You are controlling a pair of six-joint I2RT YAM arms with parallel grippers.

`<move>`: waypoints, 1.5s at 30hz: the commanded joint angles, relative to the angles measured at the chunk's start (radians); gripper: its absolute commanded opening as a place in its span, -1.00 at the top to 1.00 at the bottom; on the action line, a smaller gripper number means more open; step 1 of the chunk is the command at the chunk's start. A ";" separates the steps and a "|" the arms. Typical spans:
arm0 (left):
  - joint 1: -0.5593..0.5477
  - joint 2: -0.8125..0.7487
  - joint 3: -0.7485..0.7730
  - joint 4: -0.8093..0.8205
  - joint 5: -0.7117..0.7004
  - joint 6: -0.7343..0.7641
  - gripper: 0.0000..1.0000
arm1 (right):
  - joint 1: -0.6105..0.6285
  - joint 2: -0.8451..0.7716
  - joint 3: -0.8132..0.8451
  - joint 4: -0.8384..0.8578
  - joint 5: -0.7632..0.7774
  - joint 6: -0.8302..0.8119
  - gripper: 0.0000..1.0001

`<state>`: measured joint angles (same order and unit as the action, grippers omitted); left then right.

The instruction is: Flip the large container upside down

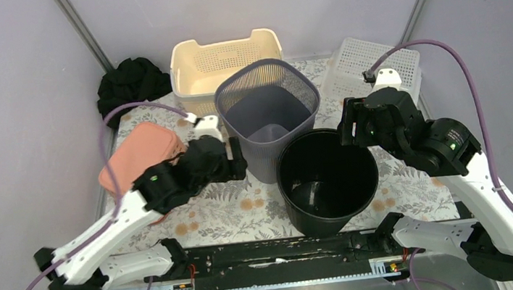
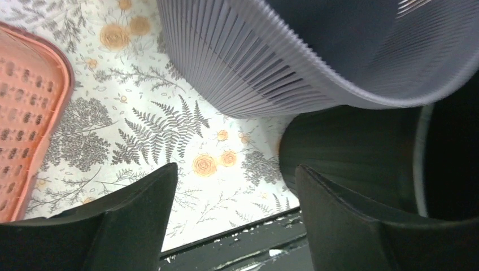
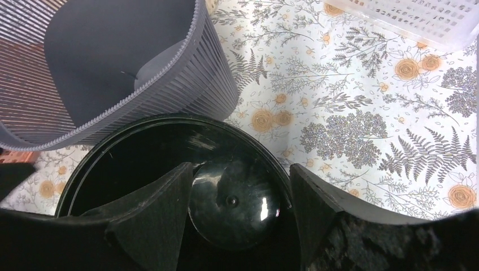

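The left tool [image 2: 234,169] and right tool [image 3: 242,167] hang open and empty over the flowery table [image 1: 247,215], grey walls [image 1: 9,107] around, where the shiny black bucket [image 1: 321,221] stands mouth up.

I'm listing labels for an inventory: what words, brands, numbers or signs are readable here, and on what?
None can be read in any view. The grey slatted bin, black bucket, cream basket, pink basket, white basket and floral tablecloth carry only patterns or perforations.
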<state>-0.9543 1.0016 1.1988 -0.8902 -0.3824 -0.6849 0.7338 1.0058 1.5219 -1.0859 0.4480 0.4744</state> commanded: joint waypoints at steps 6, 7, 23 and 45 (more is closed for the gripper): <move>0.161 0.257 -0.199 0.466 0.123 0.015 -0.52 | 0.009 -0.041 0.051 0.002 -0.045 -0.008 -0.43; 0.190 0.293 -0.204 0.512 0.142 0.020 -0.50 | 0.009 -0.042 0.046 -0.002 -0.055 -0.007 -0.43; 0.299 0.946 0.282 0.826 0.257 0.063 -0.39 | 0.008 -0.052 -0.008 -0.022 -0.201 -0.009 -0.42; 0.421 0.769 0.111 0.831 0.380 0.110 -0.76 | 0.051 0.007 -0.065 0.052 -0.558 -0.027 -0.29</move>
<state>-0.5587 1.9072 1.4300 -0.0975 0.0021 -0.5610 0.7471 0.9932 1.4490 -1.0855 0.0017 0.4835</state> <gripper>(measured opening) 0.863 0.645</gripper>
